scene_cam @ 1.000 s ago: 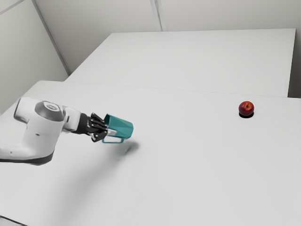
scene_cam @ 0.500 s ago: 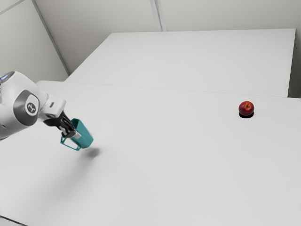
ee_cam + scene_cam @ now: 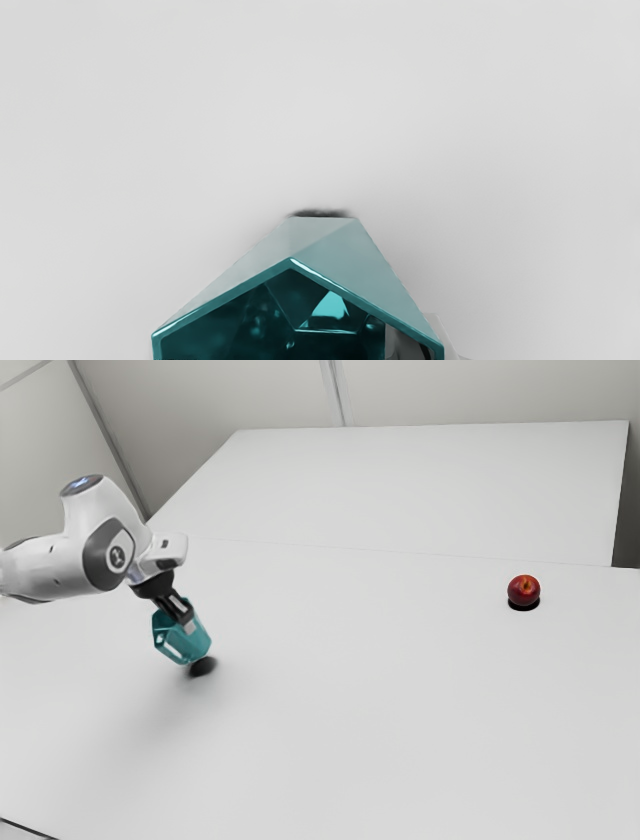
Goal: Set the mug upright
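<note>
While the arm (image 3: 100, 550) reaches in from the left edge of the exterior view, the gripper (image 3: 187, 623) points downward and toward the right, and its fingers are clamped on the teal mug (image 3: 198, 643). The mug is in the left part of the frame, somewhat below the middle height. One fingertip lies against its outer side, near the open end. In the wrist view, a grey part of a finger (image 3: 402, 345) is seen within the mouth, close to the wall, and a pale piece is seen outside the same wall, so the wall appears to be between the two. How deep the inner one goes, I cannot tell.

The mug is not upright: it leans, with its mouth toward the upper left of the frame and its base toward the lower right. The handle (image 3: 166, 651) is on the left and lower side of the body. Just beneath the base there is a dark shadow (image 3: 204, 667) on the table (image 3: 400, 710); whether the base touches the table, I cannot say with certainty. In the wrist view, the angular rim (image 3: 365, 301) is nearer to the camera, and the body becomes narrower toward the base.

The red apple (image 3: 523, 590) rests on the table at the right of the frame, well apart from the mug.
</note>
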`<state>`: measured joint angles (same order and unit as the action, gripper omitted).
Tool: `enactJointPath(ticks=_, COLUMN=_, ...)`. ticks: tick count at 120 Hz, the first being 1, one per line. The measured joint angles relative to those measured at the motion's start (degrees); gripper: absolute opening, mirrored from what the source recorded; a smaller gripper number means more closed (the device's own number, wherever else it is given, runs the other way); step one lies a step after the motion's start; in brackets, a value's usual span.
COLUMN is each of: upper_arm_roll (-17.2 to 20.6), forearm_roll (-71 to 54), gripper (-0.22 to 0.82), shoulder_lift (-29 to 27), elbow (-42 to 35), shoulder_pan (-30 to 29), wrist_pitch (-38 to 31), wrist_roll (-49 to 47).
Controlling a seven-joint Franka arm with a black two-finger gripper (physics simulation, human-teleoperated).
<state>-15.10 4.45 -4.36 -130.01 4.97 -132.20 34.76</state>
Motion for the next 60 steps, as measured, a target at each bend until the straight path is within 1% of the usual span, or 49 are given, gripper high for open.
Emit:
enactJointPath(ticks=18, upper_arm_roll=0.14, forearm_roll=-0.27, gripper=-0.18, shoulder_lift=0.99, elbow=0.68, shoulder_pan=4.00, wrist_pitch=1.26, wrist_roll=-6.18)
enactJointPath(ticks=43, upper_arm_roll=0.42, forearm_roll=-0.34, gripper=-0.18, shoulder_lift=1.27, elbow=0.43, shoulder_pan=5.63, wrist_pitch=2.08, wrist_roll=-12.75)
enactJointPath(ticks=60, upper_arm_roll=0.46, forearm_roll=-0.35, gripper=-0.18, shoulder_lift=3.10, elbow=2.22, shoulder_pan=7.19, wrist_pitch=3.24, wrist_roll=-16.26)
